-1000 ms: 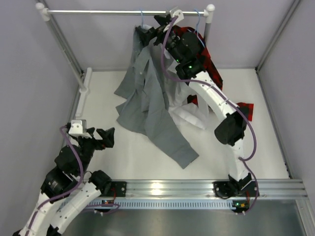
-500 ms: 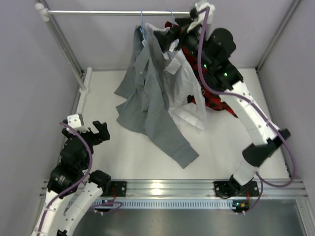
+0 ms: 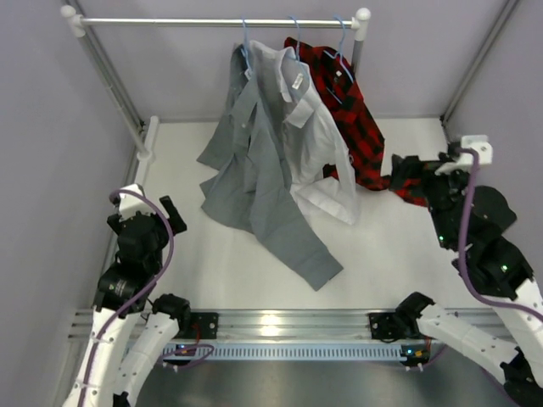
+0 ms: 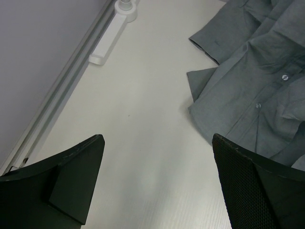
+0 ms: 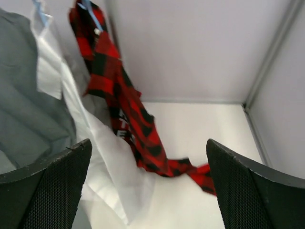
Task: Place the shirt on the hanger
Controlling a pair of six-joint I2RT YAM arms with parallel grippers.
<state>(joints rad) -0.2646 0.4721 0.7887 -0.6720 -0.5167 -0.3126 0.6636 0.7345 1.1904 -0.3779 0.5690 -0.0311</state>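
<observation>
White tabletop [image 3: 382,254], pale lilac walls [image 3: 170,76] all round, that's my feed right now.

Starting at the claws. The left gripper [image 4: 157,138] is spread wide with nothing between its fingers. It hangs over bare table, well forward of the rail [image 3: 212,20] and toward its left end. Its wrist cam picks up a cuff and the buttoned front of the grey shirt [image 3: 254,170] lying just ahead and to the right, not touching the fingers.

The right gripper [image 5: 147,143] is spread wide too, nothing in it. It sits forward of the rail's right end. From its own cam, the tail of the red-and-black plaid shirt [image 3: 348,110] lies on the table ahead of the fingers, close but apart.

Moving out from there, the grey shirt hangs from the rail a bit right of the middle. It's on the light-blue hanger [image 3: 245,42], whose hook goes over the bar, and the rest of the wire is buried in the fabric. The lower half spills onto the table forward of the rail, one long piece stretching toward the arm bases.

The white shirt [image 3: 314,119] hangs next along the rail to the right, lying against the grey one. The plaid one is beyond that, nearest the rail's right end.
</observation>
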